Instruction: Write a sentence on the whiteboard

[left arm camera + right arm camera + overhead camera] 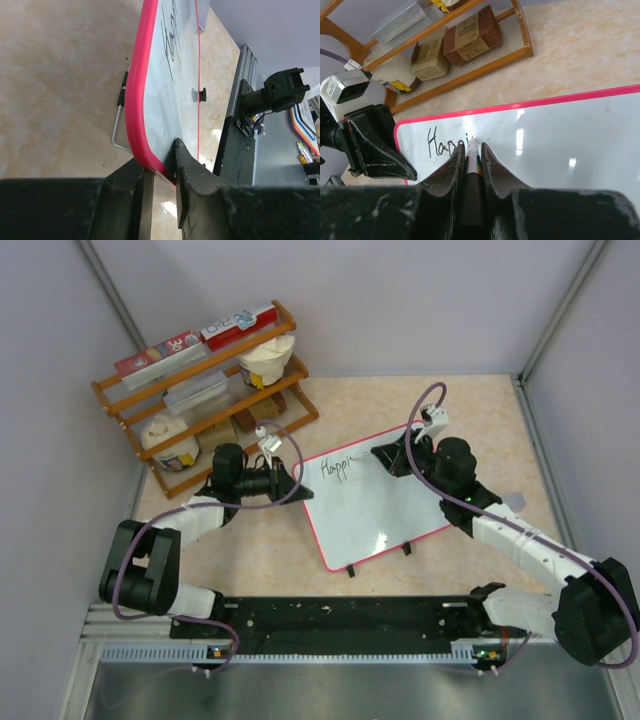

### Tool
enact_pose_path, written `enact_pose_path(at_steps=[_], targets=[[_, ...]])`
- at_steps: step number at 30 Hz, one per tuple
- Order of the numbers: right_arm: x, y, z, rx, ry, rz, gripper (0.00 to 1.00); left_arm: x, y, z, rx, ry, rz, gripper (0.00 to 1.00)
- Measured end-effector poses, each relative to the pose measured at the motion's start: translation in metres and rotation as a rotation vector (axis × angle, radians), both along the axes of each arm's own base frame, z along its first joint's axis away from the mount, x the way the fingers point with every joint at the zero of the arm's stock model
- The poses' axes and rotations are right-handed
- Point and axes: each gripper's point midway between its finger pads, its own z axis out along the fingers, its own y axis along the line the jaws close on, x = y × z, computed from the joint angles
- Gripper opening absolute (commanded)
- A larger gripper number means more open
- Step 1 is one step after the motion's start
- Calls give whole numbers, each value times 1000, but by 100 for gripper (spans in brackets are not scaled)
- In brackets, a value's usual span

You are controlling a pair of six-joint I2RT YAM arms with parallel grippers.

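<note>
While we look down from above, we count two arms on one desk, and one whiteboard tilted up between them, turned at an angle, with its red rim all round and two small black feet showing at its near edge.

Our left pincer is clenched on the board's left corner; in the left wrist view its two fingers close on the red rim of the whiteboard from either side.

Our right pincer is clamped round one marker, which runs up between its two fingers with the tip touching the white surface.

Only one line of the sentence is on the board, near the far left corner: a single unfinished word in thin black strokes that reads "Happi", with the marker tip at its last letter.

Beyond the board's far left corner stands one wooden rack with three shelves. We count two red-and-white boxes on its top shelf, two pale tubs lower down, and two brown packs on the bottom shelf.
</note>
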Motion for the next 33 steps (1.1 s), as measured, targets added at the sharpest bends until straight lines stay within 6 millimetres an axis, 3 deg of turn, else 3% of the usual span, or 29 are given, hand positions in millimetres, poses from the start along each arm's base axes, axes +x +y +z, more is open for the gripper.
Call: enact_pose_path(at_steps=[15, 33], targets=[[-10, -3, -10, -3, 10, 15, 0, 0, 0, 0, 1, 1, 1, 0], [-3, 0, -5, 5, 13, 2, 0, 0, 0, 0, 1, 2, 2, 0]])
